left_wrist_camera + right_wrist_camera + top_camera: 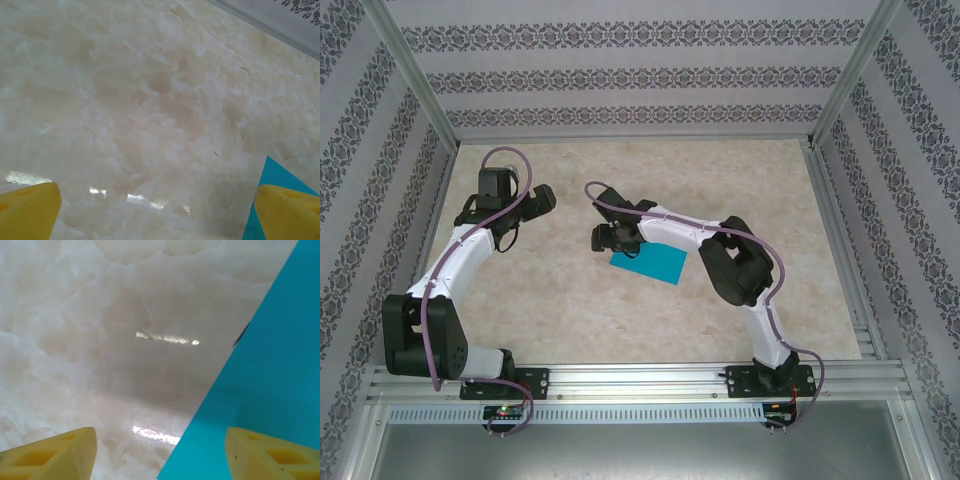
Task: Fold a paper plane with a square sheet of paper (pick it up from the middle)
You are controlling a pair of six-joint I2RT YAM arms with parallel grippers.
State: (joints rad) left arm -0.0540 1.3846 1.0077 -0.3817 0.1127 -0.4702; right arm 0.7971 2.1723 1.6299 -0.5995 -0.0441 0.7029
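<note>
Item: square sheet of paper [648, 262], teal. Flat near the middle of the table [740, 180], no crease visible.

Right gripper [603, 238]: low over the table's middle, at the sheet's left edge. Jaws parted, one finger above the paper, the other above bare table. Nothing grasped.

Left gripper [542, 198]: above the table's left half, spread wide, empty.

Progress, as judged: opening stage. Pickup from the middle, all folds and the paper plane itself outstanding.
</note>
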